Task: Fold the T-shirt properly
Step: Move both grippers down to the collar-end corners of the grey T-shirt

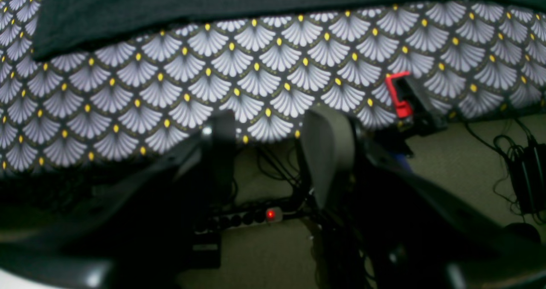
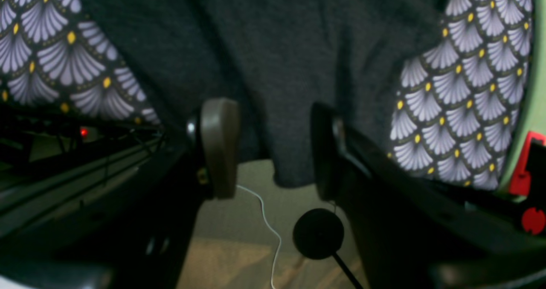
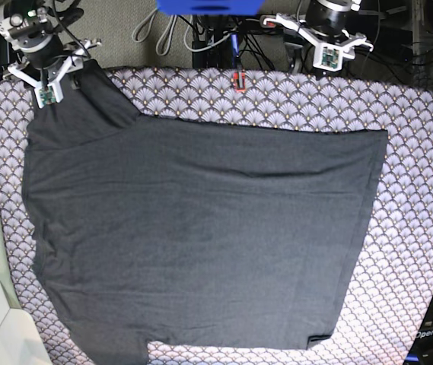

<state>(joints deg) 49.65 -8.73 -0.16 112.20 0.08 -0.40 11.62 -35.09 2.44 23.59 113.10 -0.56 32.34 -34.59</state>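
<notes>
Right wrist view: right gripper (image 2: 266, 148), two blunt moulded fingers (image 2: 219, 146) of matte grey-brown plastic, jaws parted. A sleeve of the T-shirt (image 2: 273, 67) shows between them; whether either finger touches the cloth cannot be told.

T-shirt: dark charcoal knit, soft matte weave, spread flat and nearly filling the tablecloth (image 3: 421, 228), one sleeve (image 3: 98, 103) reaching its far corner under the right gripper (image 3: 47, 80).

Tablecloth: purple-white scalloped fan print with yellow dots.

Left wrist view: left gripper (image 1: 273, 152), same blunt fingers, jaws apart and empty, hovering off the tablecloth's far edge, clear of the T-shirt hem (image 1: 170, 3).

Red plastic clamp (image 1: 399, 95): on that same edge, just beside the left gripper.
</notes>
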